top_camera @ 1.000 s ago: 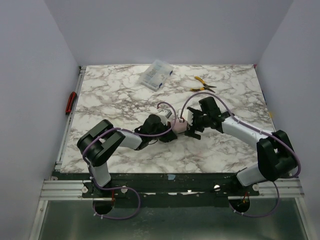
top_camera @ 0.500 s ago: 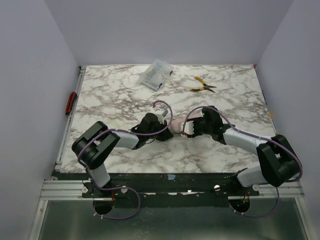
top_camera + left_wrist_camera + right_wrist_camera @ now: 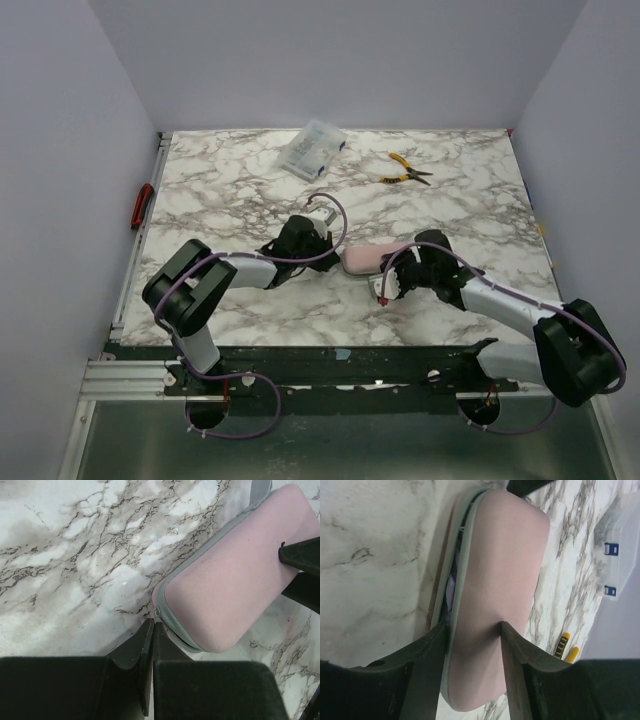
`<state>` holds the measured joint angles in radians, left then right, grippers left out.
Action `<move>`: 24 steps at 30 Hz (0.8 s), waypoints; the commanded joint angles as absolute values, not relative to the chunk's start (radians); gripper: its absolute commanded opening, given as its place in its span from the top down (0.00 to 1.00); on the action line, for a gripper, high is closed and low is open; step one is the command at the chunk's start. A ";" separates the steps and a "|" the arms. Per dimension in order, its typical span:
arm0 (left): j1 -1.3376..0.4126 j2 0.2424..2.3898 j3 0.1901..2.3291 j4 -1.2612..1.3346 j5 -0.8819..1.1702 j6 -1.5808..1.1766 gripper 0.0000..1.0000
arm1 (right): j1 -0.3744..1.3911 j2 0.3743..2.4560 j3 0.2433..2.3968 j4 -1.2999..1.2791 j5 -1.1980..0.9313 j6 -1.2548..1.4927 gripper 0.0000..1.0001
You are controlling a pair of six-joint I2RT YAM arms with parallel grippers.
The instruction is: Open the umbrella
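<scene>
Near edge: right gripper (image 3: 471, 630), half closed, a finger pressed to each side of the folded umbrella (image 3: 495, 555), which lies flat on the marble table (image 3: 230, 195) at mid-depth. Left gripper (image 3: 152, 630): closed, its tips just beside the umbrella's other end. Far: clear plastic box (image 3: 312, 148); yellow-handled pliers (image 3: 404, 168).

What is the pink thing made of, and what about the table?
The umbrella looks like soft, matte pinkish cloth with no shine and a grey trim along its edge. The table looks like marble, white with dark veins, though it may be a printed surface.
</scene>
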<state>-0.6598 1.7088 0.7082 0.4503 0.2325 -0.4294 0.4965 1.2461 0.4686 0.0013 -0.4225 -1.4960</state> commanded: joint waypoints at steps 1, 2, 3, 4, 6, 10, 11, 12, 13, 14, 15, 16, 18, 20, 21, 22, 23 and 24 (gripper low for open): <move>-0.641 1.715 0.724 0.488 0.238 -0.345 1.00 | 0.499 1.236 0.443 -0.206 -0.478 -1.447 0.49; -0.643 1.713 0.716 0.493 0.252 -0.353 1.00 | 0.499 1.244 0.473 -0.216 -0.458 -1.416 0.48; -0.645 1.712 0.702 0.504 0.267 -0.359 1.00 | 0.499 1.254 0.498 -0.217 -0.439 -1.367 0.45; -0.651 1.708 0.690 0.518 0.278 -0.370 1.00 | 0.496 1.260 0.522 -0.213 -0.422 -1.335 0.41; -0.666 1.707 0.664 0.537 0.308 -0.386 1.00 | 0.478 1.253 0.553 -0.199 -0.422 -1.295 0.32; -0.705 1.697 0.631 0.559 0.294 -0.424 1.00 | 0.476 1.228 0.637 -0.162 -0.347 -1.024 0.07; -0.712 1.698 0.626 0.562 0.287 -0.438 1.00 | 0.475 1.229 0.673 -0.178 -0.313 -0.961 0.05; -0.718 1.698 0.622 0.566 0.279 -0.450 1.00 | 0.475 1.232 0.706 -0.209 -0.282 -0.887 0.04; -0.724 1.701 0.619 0.572 0.273 -0.462 1.00 | 0.475 1.236 0.747 -0.246 -0.243 -0.829 0.04; -0.730 1.702 0.620 0.579 0.266 -0.469 1.00 | 0.475 1.242 0.781 -0.295 -0.215 -0.767 0.03; -0.737 1.703 0.618 0.585 0.257 -0.474 1.00 | 0.476 1.246 0.817 -0.335 -0.182 -0.710 0.03; -0.744 1.704 0.618 0.591 0.253 -0.478 1.00 | 0.476 1.248 0.852 -0.367 -0.155 -0.639 0.02; -0.758 1.708 0.625 0.604 0.242 -0.485 1.00 | 0.474 1.262 0.921 -0.449 -0.109 -0.503 0.00; -0.775 1.717 0.635 0.611 0.231 -0.485 1.00 | 0.474 1.310 1.015 -0.543 -0.053 -0.342 0.00; -0.784 1.722 0.637 0.619 0.223 -0.486 1.00 | 0.473 1.361 1.075 -0.613 -0.025 -0.240 0.00; -0.789 1.726 0.639 0.629 0.212 -0.488 1.00 | 0.466 1.407 1.148 -0.690 -0.013 -0.155 0.00; -0.796 1.730 0.641 0.638 0.204 -0.491 1.00 | 0.448 1.460 1.212 -0.755 -0.021 -0.061 0.00; -0.801 1.737 0.643 0.646 0.198 -0.499 1.00 | 0.425 1.504 1.256 -0.817 -0.048 0.013 0.00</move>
